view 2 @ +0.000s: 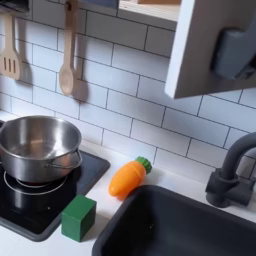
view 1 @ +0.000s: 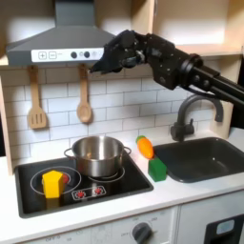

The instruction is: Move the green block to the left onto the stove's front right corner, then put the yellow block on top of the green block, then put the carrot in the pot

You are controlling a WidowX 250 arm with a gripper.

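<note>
- First exterior view: the gripper [view 1: 102, 65] hangs high by the range hood [view 1: 57, 43] — whether its jaws are open I cannot tell.
- White worktop [view 1: 191, 187], tiled wall, sink [view 1: 205, 157] at right.
- Yellow block [view 1: 53, 183] on the stove [view 1: 38, 195], left of the pot [view 1: 96, 154].
- Green block [view 2: 78, 217] on the worktop just off the stove's right edge — the carrot [view 2: 128, 177] lies behind it.

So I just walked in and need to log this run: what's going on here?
A robot arm is working over a toy kitchen, and its gripper hangs high near the range hood, holding nothing. The green block sits on the counter between the stove and the sink, with the carrot just behind it. The yellow block rests on a front burner. The pot is empty.
</note>
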